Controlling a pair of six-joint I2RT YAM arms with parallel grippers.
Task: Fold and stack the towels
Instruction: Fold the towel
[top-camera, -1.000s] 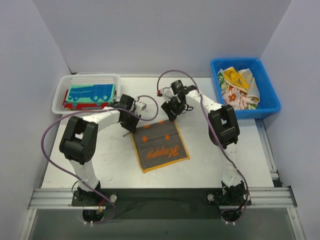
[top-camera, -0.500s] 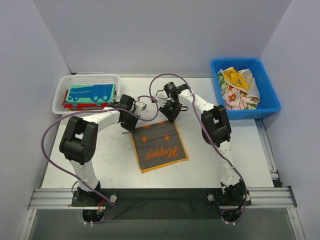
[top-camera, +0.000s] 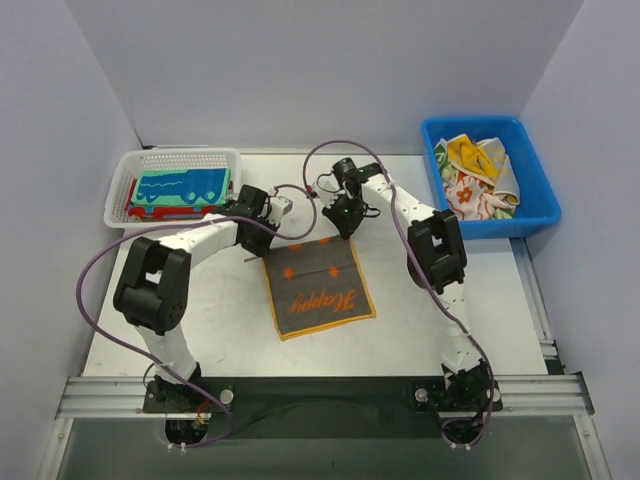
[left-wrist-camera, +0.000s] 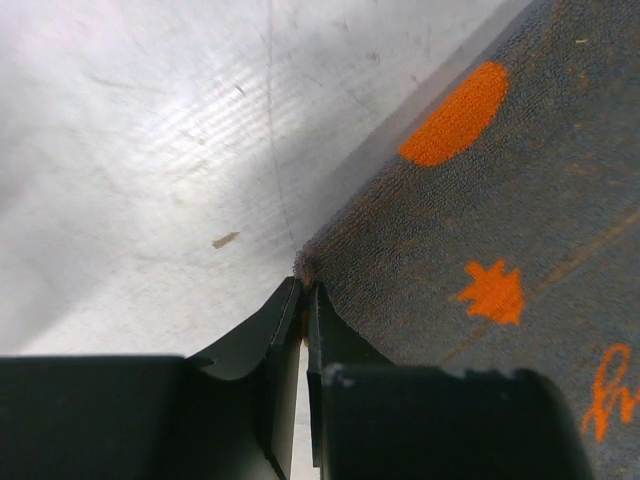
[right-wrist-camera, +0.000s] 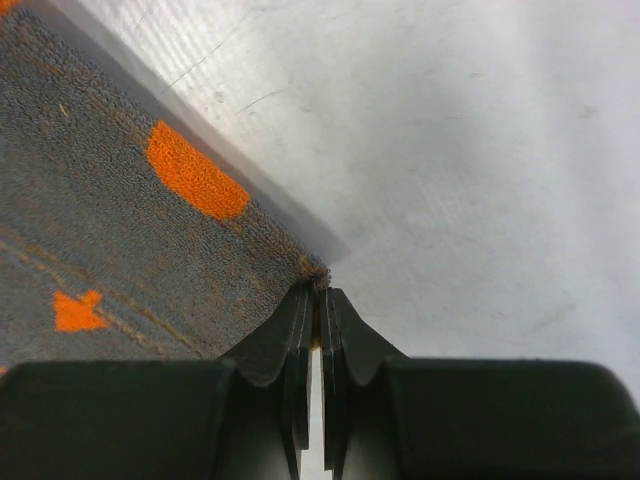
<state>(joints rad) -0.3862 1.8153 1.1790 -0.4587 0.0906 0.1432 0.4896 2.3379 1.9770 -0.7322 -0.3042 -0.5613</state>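
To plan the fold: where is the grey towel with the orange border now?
In the top view the grey towel lies flat at the table centre; the left gripper and the right gripper pinch its far corners.

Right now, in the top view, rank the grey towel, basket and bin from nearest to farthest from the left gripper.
1. The grey towel, centre: the left gripper pinches its corner.
2. The basket, far left.
3. The bin, far right.

Right gripper (right-wrist-camera: 318, 292) is no longer hovering past the far edge of the grey towel (top-camera: 318, 290). It now sits on the far right corner, jaws pinched on it. Left gripper (left-wrist-camera: 303, 285) is now clamped tighter on the far left corner. Towel sits slightly further left.
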